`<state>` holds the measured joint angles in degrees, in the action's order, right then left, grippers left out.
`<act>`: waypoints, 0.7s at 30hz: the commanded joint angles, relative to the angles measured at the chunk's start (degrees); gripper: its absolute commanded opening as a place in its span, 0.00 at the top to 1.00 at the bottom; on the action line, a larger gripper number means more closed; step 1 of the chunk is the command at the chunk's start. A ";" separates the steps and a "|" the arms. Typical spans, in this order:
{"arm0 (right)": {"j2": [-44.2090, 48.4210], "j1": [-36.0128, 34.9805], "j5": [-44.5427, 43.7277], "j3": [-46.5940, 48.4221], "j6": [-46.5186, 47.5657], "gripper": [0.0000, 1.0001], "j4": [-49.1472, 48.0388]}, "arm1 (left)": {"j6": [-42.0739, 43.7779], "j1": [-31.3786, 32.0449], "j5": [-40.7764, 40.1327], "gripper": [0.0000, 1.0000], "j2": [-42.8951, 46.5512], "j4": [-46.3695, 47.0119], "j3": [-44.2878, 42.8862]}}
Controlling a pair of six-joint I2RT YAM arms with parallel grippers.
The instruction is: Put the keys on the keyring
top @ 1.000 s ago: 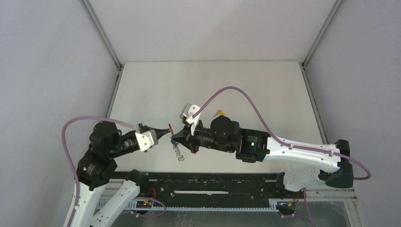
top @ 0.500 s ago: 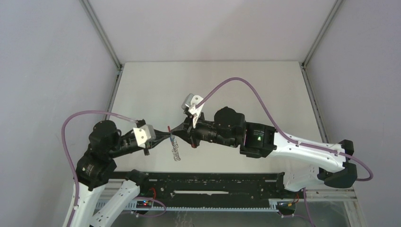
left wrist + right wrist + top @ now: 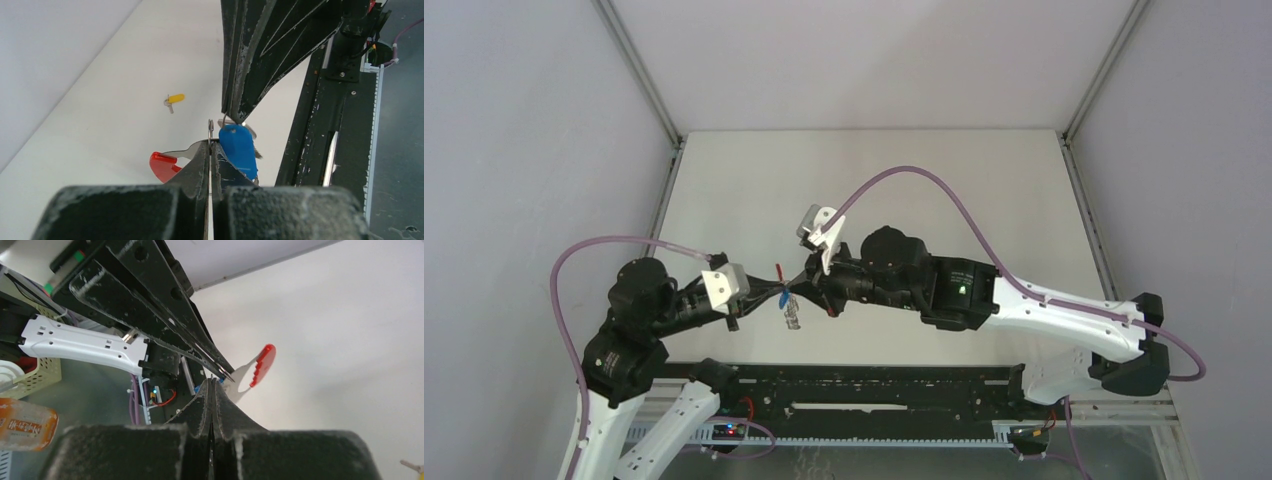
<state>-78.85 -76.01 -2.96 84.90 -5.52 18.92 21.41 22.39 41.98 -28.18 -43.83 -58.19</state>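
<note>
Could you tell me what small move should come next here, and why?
Probably ease the right tool slightly to work the blue key further around the keyring, which the shut left tool pinches; the key hangs right at the ring's wire.

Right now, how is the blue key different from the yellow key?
The blue key is up in the air between the left claw and right claw; the yellow key lies on the table. The blue key hangs beside the red tag; the yellow key sits alone, far from it. Both are little keys with coloured heads.
</note>
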 commanded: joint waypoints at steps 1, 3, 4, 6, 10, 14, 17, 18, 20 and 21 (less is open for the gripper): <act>5.44 1.79 0.15 -2.84 -1.87 1.00 -2.49 | -2.07 0.32 -0.70 1.00 0.39 2.27 -2.94; 8.04 3.37 2.04 -4.97 -2.99 1.00 -3.85 | -2.12 0.28 -0.84 1.00 0.45 2.26 -2.68; 9.00 4.27 3.80 -5.62 -3.61 1.00 -4.10 | -2.08 0.36 -0.92 1.00 0.53 2.27 -2.52; 11.11 5.66 6.20 -7.13 -4.33 1.00 -4.57 | -1.84 0.29 -1.22 1.00 0.67 2.31 -2.02; 14.84 7.30 9.81 -10.78 -4.42 1.00 -8.03 | -1.06 0.28 -1.37 1.00 0.97 2.09 -1.11; 16.05 9.28 13.28 -11.34 -4.62 1.00 -6.73 | -0.84 0.31 -1.57 1.00 0.95 2.01 -0.97; 15.70 9.28 15.27 -11.38 -2.80 1.00 -5.17 | -1.26 0.28 -1.18 1.00 0.92 2.00 -1.50; 15.07 9.00 15.23 -11.38 -2.22 1.00 -4.66 | -1.47 0.28 -1.00 1.00 0.78 2.00 -1.67; 13.48 8.02 14.46 -11.35 -1.14 1.00 -4.36 | -2.13 0.28 -0.49 1.00 0.64 2.08 -2.26; 12.56 7.26 12.85 -11.36 -0.62 1.00 -4.62 | -2.60 0.31 -0.19 1.00 0.53 2.15 -2.46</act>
<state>-63.75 -67.22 9.87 73.84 -8.62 14.37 20.84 22.39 40.69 -27.64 -43.83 -58.19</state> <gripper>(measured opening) 0.006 0.008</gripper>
